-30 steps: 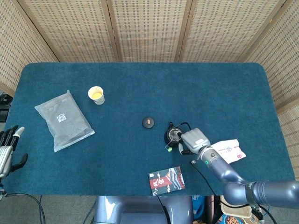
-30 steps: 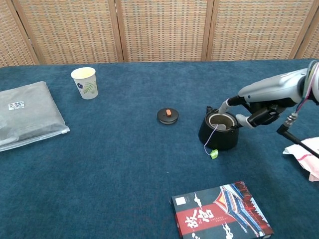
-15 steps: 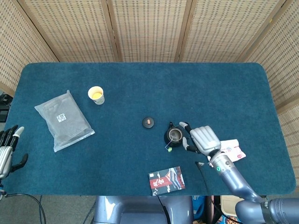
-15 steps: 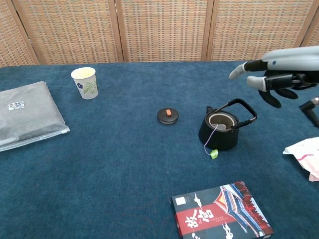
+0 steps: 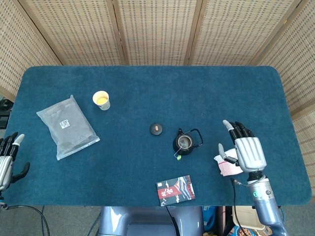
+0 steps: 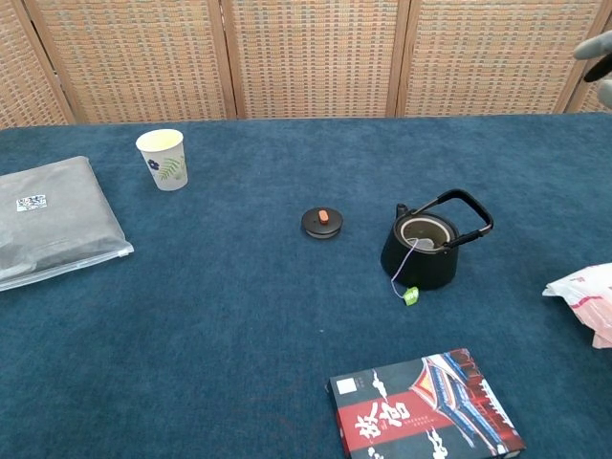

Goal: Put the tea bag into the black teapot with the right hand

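The tea bag point(image 6: 418, 245) lies inside the open black teapot point(image 6: 422, 253), its string running over the rim and down the pot's front to a small green tag point(image 6: 410, 296) on the blue worktop point(image 6: 239, 316). The teapot stands upright with its handle tilted up toward the right.

The right hand point(image 5: 247, 151) is well apart from the teapot, off to its right near the worktop's front edge. Its fingers point(image 5: 240, 131) are spread wide and it holds nothing; in the head view it overlaps a white and pink wrapper point(image 5: 225, 166) lying there, though contact cannot be told. The chest view shows only a few fingertips of it at the top right corner.

The left hand point(image 5: 7, 161) sits at the far left front corner, fingers apart and empty.

The teapot's round lid point(image 6: 322, 222), with an orange knob, lies just left of the pot. A paper cup point(image 6: 163, 159) stands far back left, a grey plastic pouch point(image 6: 48, 228) lies flat on the left, and a red and black box point(image 6: 425, 405) sits in front of the teapot.
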Controlling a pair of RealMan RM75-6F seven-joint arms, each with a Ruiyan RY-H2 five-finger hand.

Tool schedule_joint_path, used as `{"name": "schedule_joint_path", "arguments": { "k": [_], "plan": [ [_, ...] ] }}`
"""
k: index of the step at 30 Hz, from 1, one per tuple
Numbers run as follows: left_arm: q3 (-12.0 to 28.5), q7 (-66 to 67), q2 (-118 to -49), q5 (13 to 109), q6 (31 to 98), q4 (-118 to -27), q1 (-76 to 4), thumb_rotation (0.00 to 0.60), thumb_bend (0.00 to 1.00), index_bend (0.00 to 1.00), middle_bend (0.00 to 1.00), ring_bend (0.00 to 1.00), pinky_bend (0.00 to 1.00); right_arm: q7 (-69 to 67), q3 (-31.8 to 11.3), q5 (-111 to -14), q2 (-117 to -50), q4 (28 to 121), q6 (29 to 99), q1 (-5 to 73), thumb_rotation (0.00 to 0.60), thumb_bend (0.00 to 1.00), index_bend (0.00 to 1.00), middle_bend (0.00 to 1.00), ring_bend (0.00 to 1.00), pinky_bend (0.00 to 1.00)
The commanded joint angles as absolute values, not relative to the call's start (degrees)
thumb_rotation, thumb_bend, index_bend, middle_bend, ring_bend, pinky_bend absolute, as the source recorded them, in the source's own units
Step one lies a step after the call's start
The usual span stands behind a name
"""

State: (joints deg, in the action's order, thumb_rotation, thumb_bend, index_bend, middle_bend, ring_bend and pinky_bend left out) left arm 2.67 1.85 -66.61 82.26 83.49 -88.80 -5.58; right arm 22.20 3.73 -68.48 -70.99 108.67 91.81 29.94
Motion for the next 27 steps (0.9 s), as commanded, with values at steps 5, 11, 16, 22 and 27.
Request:
{"name": "schedule_joint_path", "arguments": {
  "k": [5, 11, 16, 22, 27],
  "plan": [
    [2.01, 1.87, -67.04, 84.37, 84.6, -88.88, -5.35, 0.6, 0.41, 0.0, 0.0, 0.0, 0.0, 24.99, 4.07, -71.43, -74.59, 102.76, 95.36, 24.51, 0.118, 0.62, 0.09, 0.2, 0.08, 0.23],
    [1.57, 2.14, -66.91, 85.83, 84.63, -89.45, -5.59, 0.6, 0.41, 0.0, 0.0, 0.0, 0.0, 25.95, 3.89, -73.28, -77.35, 99.06, 97.01, 20.65, 0.172, 0.61, 0.09, 0.2, 0.07, 0.21],
    [1.18, 2.17, -66.82, 86.52, 84.08, -89.86, -5.89, 0.6, 0.41, 0.0, 0.0, 0.0, 0.0, 24.85, 3.74, -73.56, -76.9, 99.67, 95.64, 19.4, 0.173, 0.61, 0.09, 0.19, 0.06, 0.2],
    [0.84, 2.5, -66.76, 87.65, 83.86, -90.13, -6.26, 0.6, 0.41, 0.0, 0.0, 0.0, 0.0, 22.03, 3.86, -73.98, -75.66, 101.15, 92.62, 18.2, 0.173, 0.6, 0.09, 0.19, 0.06, 0.18],
    [0.82, 2.45, -66.71, 87.94, 84.16, -90.15, -6.22, 0.6, 0.41, 0.0, 0.0, 0.0, 0.0, 20.41, 3.49, -75.85, -75.58, 100.8, 91.5, 17.03, 0.216, 0.6, 0.09, 0.19, 0.06, 0.18]
  ]
}}
